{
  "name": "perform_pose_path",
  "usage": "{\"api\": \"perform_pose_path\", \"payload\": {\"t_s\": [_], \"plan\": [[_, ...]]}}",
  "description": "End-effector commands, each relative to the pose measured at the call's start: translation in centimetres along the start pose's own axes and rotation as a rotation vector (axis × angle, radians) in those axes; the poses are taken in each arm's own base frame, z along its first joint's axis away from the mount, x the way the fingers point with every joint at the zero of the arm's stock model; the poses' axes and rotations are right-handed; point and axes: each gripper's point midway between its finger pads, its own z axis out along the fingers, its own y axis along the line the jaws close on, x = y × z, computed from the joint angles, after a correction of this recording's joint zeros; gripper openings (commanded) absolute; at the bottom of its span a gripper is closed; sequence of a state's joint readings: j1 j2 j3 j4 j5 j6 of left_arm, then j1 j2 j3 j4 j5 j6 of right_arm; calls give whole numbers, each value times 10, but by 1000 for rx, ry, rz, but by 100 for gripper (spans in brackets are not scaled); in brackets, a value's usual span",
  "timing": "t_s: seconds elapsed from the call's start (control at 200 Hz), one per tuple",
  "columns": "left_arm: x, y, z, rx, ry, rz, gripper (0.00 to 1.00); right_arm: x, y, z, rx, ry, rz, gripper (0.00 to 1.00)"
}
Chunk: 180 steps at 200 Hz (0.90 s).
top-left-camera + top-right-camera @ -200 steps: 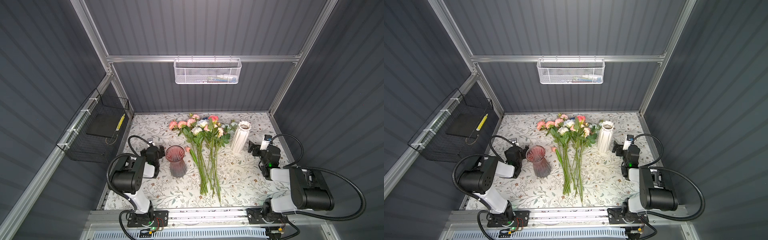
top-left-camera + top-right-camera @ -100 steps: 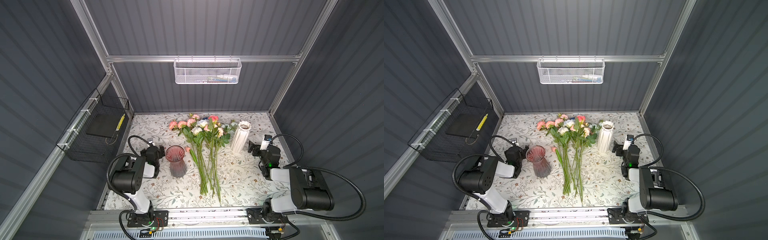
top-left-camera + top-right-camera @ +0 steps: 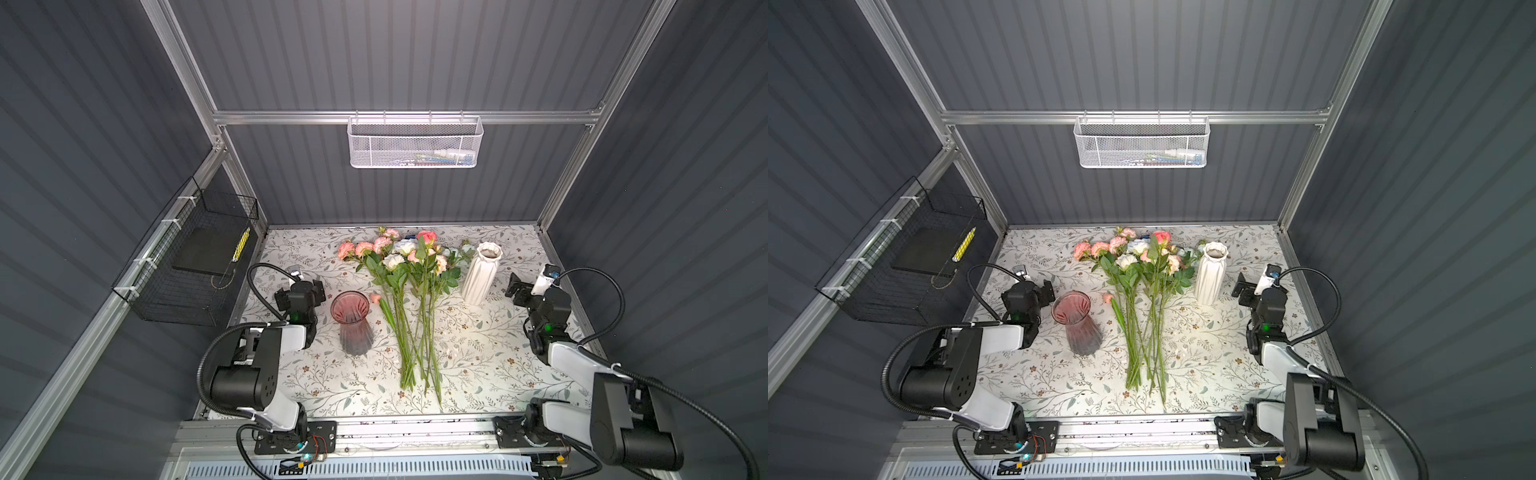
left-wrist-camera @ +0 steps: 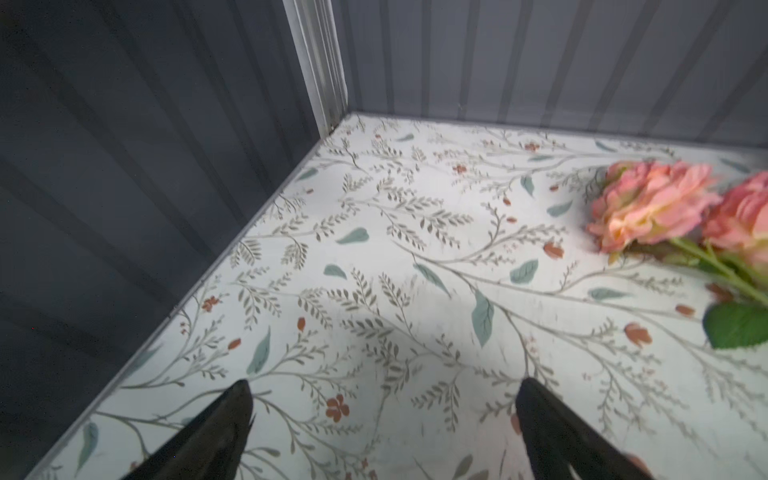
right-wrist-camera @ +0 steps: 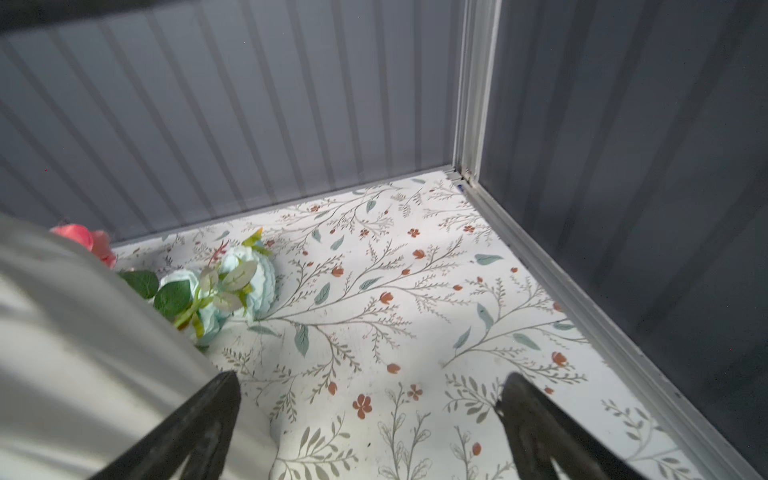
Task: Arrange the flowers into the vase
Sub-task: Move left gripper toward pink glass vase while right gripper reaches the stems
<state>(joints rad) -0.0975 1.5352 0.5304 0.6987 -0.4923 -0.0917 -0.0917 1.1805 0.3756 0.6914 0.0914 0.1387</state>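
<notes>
Long green-stemmed artificial flowers: one loose bunch lying flat between the two vases, none in a vase. Pink, peach, cream and pale blue heads at the far end, cut ends toward me. One short pink bud lies apart, just beside the fluted pink glass vase, which stands upright and empty on my left. The white ribbed ceramic vase stands upright on my right, pale blue heads just beside it.

Two vases: one pink glass vase, one white ribbed vase. One heap of flowers, heads too overlapped to count, and one small pink bud apart. Two baskets: white mesh basket, black wire basket.
</notes>
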Motion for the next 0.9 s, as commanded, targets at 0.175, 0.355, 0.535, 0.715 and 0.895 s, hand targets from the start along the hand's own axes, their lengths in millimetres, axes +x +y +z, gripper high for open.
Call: {"api": "perform_pose_path", "payload": {"t_s": [0.175,0.355,0.535,0.715,0.895], "plan": [[-72,44,-35,-174,-137,-413,100,-28,-64,-27,420,23,269,99],[-84,59,-54,-238,-74,-654,100,-16,-60,-41,361,53,570,99],[-100,39,-60,-107,-37,-689,100,-14,-39,-37,175,99,681,99],[-114,15,-71,76,-22,-733,100,-33,13,-46,-84,199,573,99],[-114,-12,-79,210,85,-705,99,-44,65,-80,-248,201,479,99]]}}
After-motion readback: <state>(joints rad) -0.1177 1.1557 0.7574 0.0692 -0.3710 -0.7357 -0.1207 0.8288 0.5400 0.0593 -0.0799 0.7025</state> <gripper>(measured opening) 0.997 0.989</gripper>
